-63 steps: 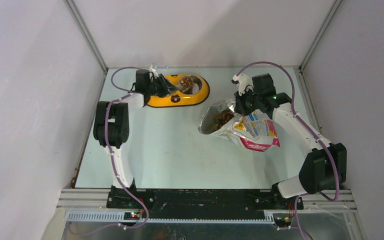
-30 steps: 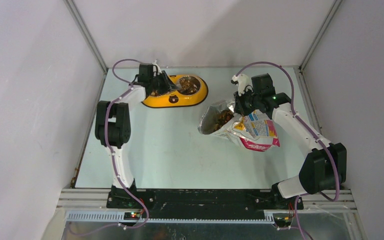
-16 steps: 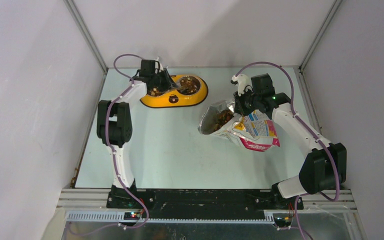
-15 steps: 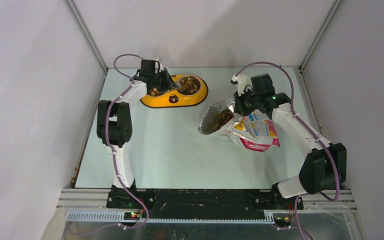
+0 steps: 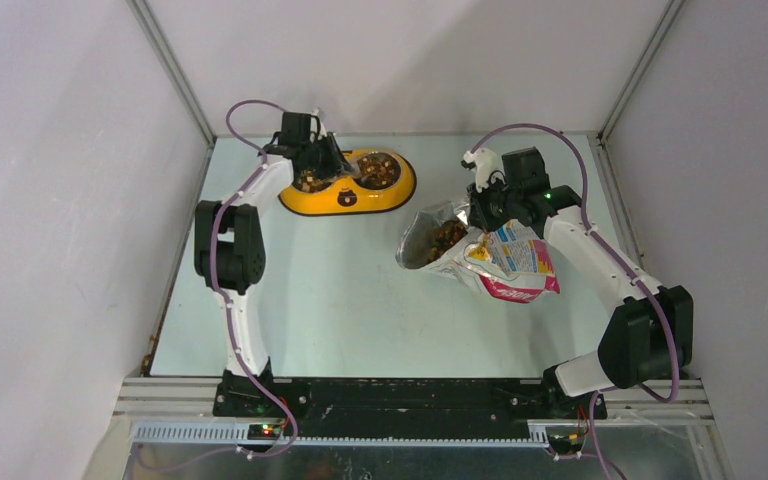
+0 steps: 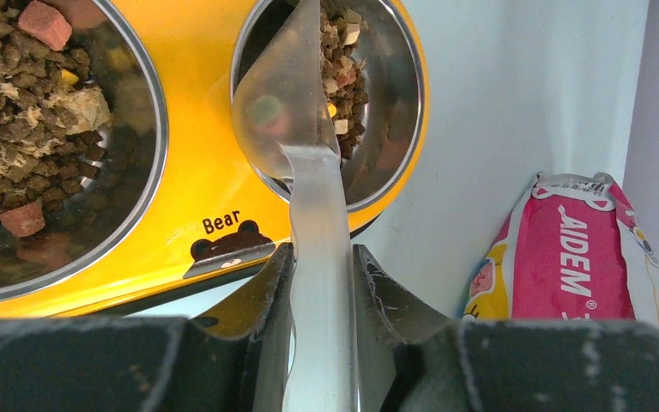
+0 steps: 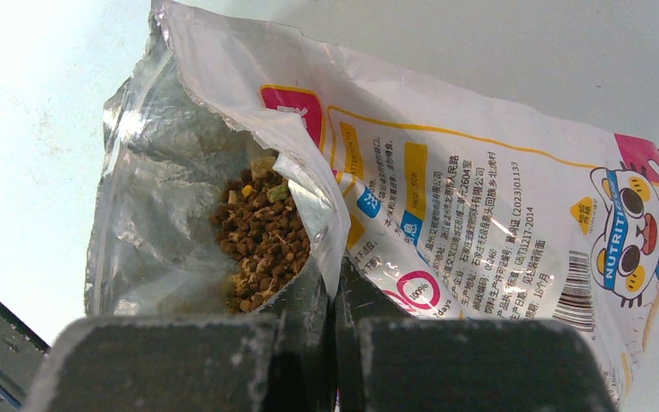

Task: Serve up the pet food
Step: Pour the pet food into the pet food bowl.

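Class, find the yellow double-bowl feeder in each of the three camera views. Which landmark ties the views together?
Top external: the feeder lies at the back of the table, left of centre.
Left wrist: the feeder fills the upper left, under the scoop.
Right wrist: not in it.
Shared landmark: the pink-and-yellow food bag, seen in all three.

Brown and reddish pet food (image 6: 17,129) fills both bowls of the feeder (image 5: 345,200), upper left; more sits inside the open bag (image 5: 520,262), centre-right.
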You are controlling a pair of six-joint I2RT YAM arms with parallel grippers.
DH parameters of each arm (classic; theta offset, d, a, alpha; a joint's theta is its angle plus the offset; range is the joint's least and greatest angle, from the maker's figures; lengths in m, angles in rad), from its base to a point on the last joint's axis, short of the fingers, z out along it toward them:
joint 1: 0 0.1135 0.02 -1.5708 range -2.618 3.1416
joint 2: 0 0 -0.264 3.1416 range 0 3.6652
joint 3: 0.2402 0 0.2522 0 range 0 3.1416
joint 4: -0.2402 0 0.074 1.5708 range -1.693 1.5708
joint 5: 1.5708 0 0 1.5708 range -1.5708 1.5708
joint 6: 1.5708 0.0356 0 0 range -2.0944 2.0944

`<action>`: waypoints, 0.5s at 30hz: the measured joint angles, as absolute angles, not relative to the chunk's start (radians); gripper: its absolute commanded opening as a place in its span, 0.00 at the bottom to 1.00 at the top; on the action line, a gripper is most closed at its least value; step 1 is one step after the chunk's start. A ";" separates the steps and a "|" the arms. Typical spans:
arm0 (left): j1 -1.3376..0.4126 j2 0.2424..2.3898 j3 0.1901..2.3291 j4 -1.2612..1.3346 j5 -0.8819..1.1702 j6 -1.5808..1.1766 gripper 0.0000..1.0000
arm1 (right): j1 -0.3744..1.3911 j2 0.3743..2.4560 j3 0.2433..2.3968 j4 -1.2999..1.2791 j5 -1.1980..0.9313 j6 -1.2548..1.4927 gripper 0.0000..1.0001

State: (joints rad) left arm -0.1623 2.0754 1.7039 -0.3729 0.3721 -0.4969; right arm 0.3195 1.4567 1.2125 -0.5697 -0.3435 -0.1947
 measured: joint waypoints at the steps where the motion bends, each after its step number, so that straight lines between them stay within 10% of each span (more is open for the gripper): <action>1: -0.162 2.078 1.713 -0.385 0.370 -0.494 0.00 | 0.319 1.457 1.213 -0.570 -0.344 -0.195 0.00; 15: -0.175 2.089 1.783 -0.482 0.326 -0.451 0.00 | 0.319 1.457 1.213 -0.570 -0.344 -0.195 0.00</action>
